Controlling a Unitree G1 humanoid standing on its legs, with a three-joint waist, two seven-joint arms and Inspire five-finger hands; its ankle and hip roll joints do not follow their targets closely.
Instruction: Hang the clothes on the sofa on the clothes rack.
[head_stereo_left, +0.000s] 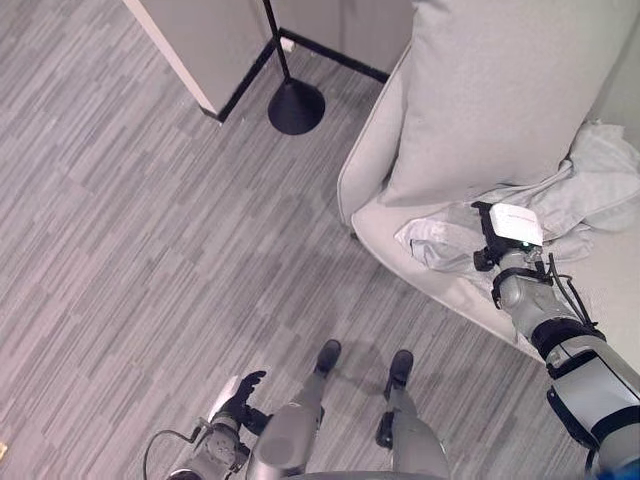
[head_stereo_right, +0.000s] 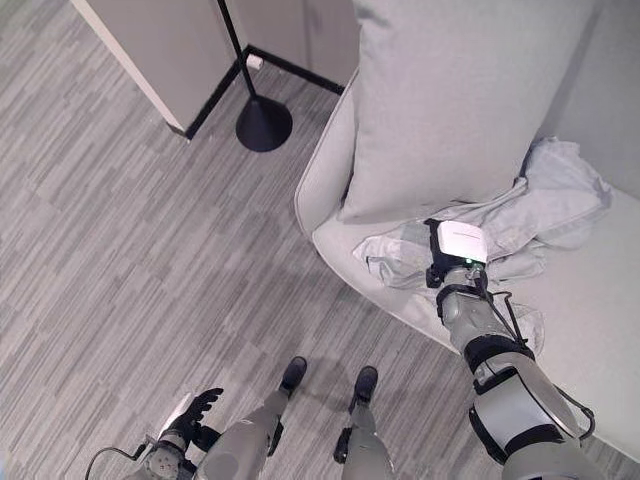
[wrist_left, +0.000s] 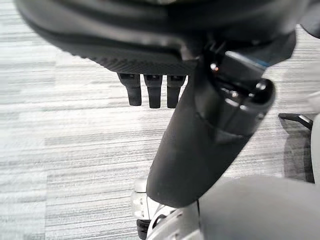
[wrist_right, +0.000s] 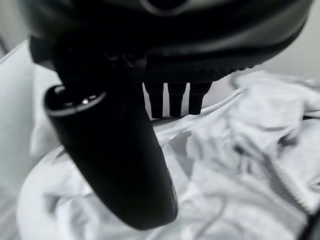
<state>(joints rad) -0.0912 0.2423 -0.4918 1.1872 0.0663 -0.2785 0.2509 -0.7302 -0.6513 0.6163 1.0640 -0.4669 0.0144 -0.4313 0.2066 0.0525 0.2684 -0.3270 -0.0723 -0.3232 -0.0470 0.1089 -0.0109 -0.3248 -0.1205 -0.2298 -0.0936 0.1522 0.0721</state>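
Right hand (wrist_right: 165, 95): held over the sofa seat, directly above the garment; fingers (wrist_right: 176, 102) are seen straight and loose, nothing gripped, the thumb standing apart from them.

Clothes (head_stereo_left: 560, 205): one pale grey crumpled garment, spread on the sofa (head_stereo_left: 440, 285) seat just beneath and beyond the right hand, part of it bunched further back against the corner. Whether the fingertips touch the cloth cannot be told.

Back cushion (head_stereo_left: 500, 90): large, pale grey, set upright just beyond the right hand, the garment's edge lying at its foot.

Rack base (head_stereo_left: 296, 107): black round foot with a thin black pole, placed on the grey plank floor (head_stereo_left: 130, 250), well apart from both hands.

Left hand (head_stereo_left: 238, 398): held low over the floor, far from the sofa; fingers extended, empty.
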